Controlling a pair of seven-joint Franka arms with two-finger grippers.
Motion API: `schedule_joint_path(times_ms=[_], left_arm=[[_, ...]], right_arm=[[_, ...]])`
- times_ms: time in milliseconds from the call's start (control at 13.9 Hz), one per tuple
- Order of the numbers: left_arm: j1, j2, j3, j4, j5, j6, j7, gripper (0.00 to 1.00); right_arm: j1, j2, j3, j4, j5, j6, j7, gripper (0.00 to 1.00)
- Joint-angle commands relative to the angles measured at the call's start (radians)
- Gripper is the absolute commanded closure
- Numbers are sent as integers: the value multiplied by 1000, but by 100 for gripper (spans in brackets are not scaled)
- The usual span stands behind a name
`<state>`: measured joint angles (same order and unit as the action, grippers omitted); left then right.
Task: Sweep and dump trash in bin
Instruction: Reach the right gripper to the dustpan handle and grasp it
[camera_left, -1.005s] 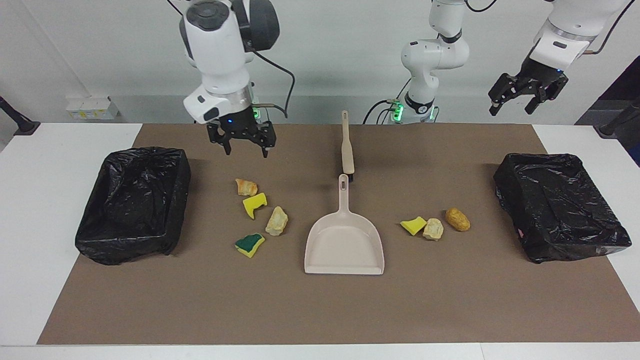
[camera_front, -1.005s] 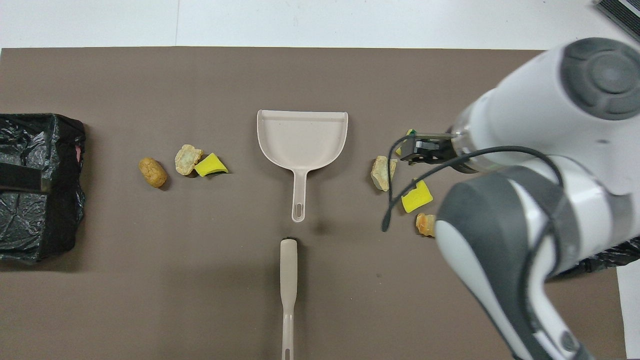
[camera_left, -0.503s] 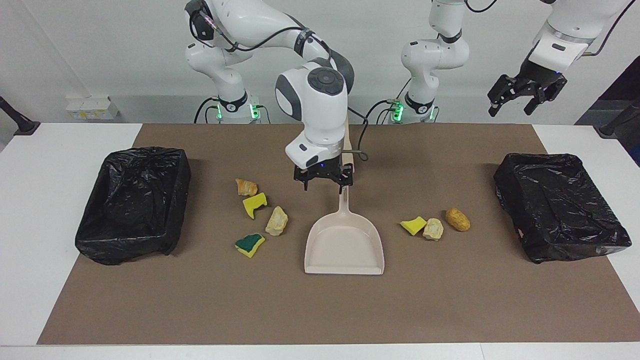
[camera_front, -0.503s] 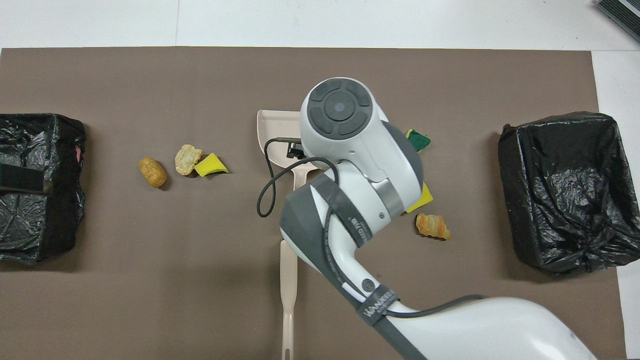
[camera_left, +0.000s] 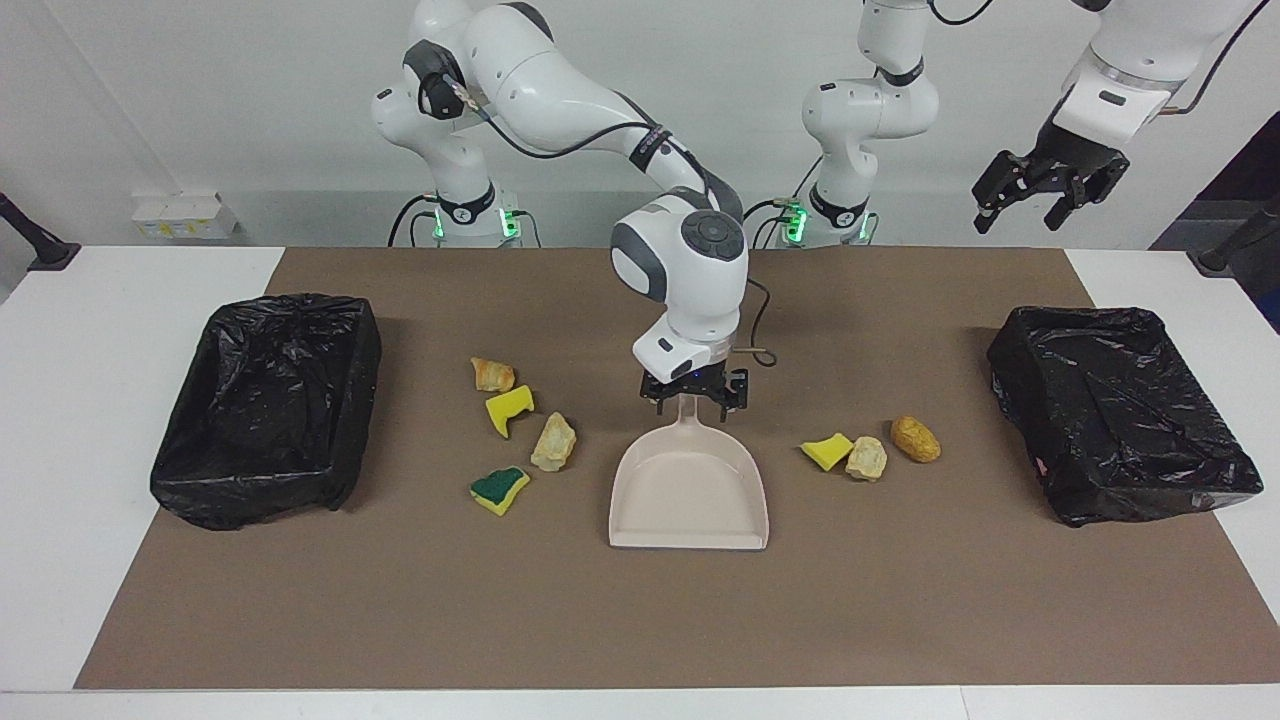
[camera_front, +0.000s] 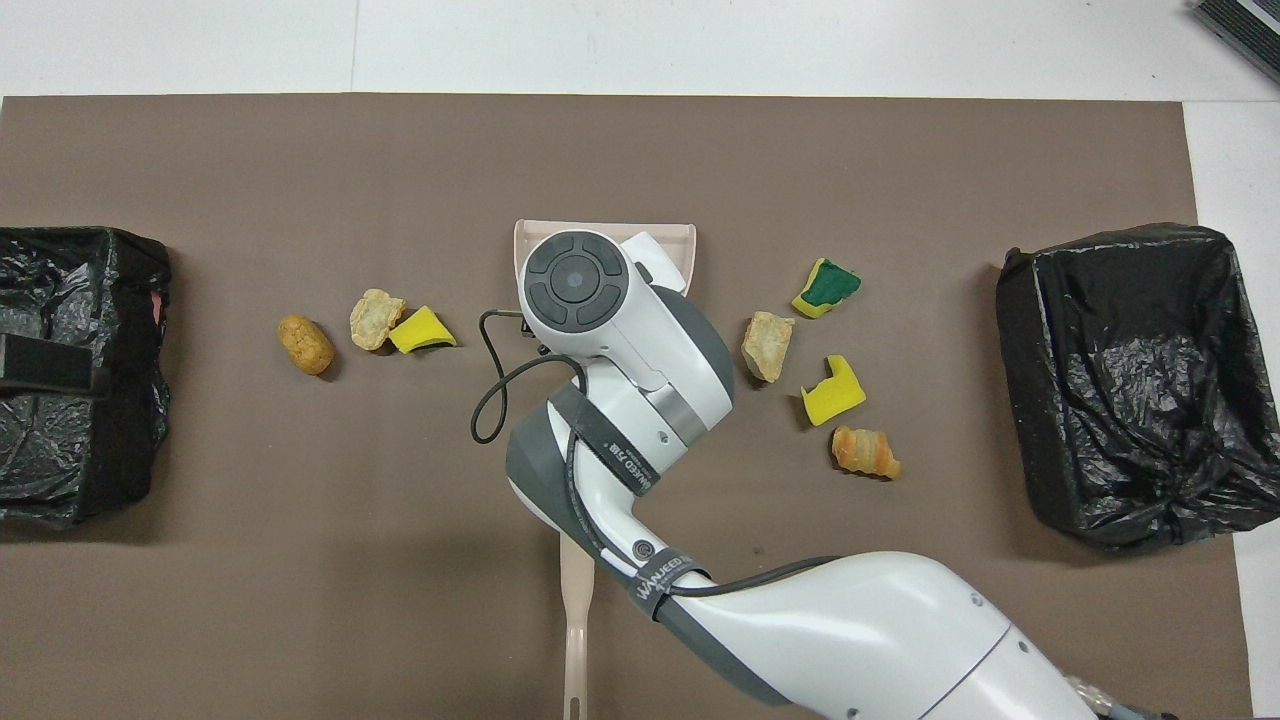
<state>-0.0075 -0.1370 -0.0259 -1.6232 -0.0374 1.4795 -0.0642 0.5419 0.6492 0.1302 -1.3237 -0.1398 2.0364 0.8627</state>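
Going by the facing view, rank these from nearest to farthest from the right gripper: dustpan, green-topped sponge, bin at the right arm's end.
1. dustpan: its handle lies directly under the open right gripper.
2. green-topped sponge: on the mat, toward the right arm's end.
3. bin: at the right arm's end of the table.

The dustpan (camera_left: 690, 490) looks like smooth plastic. The bins (camera_left: 268, 405) wear shiny, crinkly black bags. The brown mat (camera_left: 640, 620) looks dull and flat. The trash (camera_left: 497, 490) looks spongy and crumbly.
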Motion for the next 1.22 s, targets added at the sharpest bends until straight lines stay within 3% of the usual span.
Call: schedule_joint_path(times_ms=[0, 215, 431, 646, 1005, 1149], left_arm=[[-3, -35, 4, -40, -12, 8, -3, 0], [-3, -36, 4, -41, -12, 8, -3, 0], [-5, -35, 4, -41, -12, 8, -3, 0], [-5, -36, 3, -43, -12, 7, -2, 0], [-48, -56, -3, -121, -13, 10, -15, 0], [-109, -96, -19, -222, -13, 28, -49, 0]], right_arm=[[-2, -13, 5, -54, -17, 36, 19, 7], [6, -16, 5, -69, -9, 25, 19, 22], [7, -25, 5, -81, 0, 1, 18, 54], [3, -36, 6, -78, 2, -2, 12, 100], [-37, -127, 6, -98, 2, -36, -100, 100], [-57, -195, 6, -156, 3, -35, -201, 100]])
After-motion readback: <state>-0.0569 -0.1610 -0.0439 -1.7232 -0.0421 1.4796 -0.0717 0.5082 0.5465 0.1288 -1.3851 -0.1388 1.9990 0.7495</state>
